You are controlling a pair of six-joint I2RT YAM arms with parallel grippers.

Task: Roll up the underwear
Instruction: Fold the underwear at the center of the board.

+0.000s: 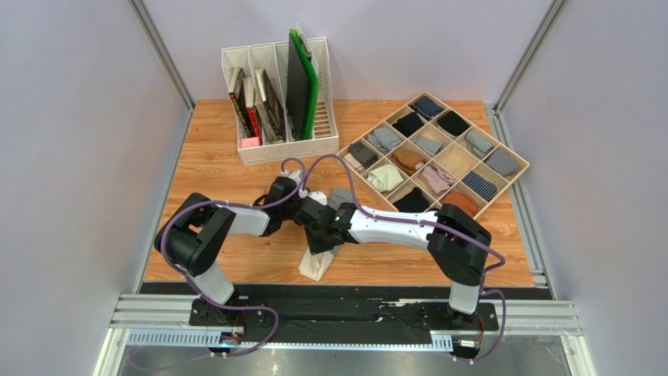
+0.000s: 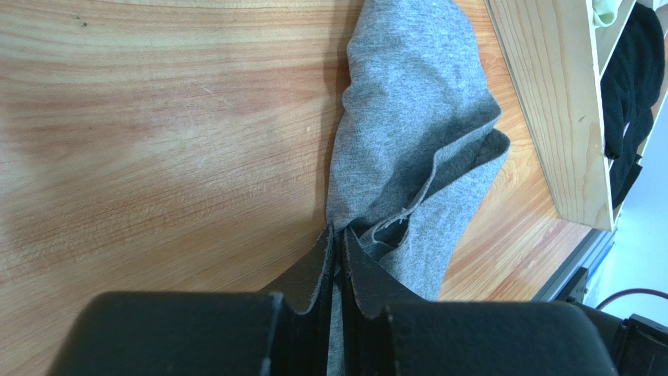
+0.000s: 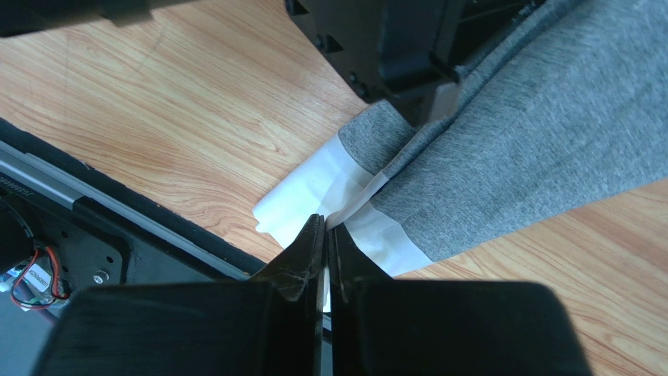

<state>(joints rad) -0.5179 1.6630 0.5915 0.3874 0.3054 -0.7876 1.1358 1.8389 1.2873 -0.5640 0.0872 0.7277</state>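
Right tool (image 3: 325, 223) closed tight, tips pinching edge of white waistband (image 3: 314, 188) of underwear (image 3: 533, 133). Left tool (image 2: 337, 235) almost fully closed, fingers clamped on bunched grey knit partway along garment's side edge. In top view, underwear ran diagonally at frame centre between both tools: waistband end at lower centre on wooden surface (image 1: 204, 164), grey end toward upper centre. Farther back: wooden divider tray (image 1: 502, 191) holding small rolled bundles at upper right; white file rack (image 1: 290, 150) with books and green board at upper centre-left.

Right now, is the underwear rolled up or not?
Not rolled: the underwear lies stretched out long on the table, its white waistband end showing.
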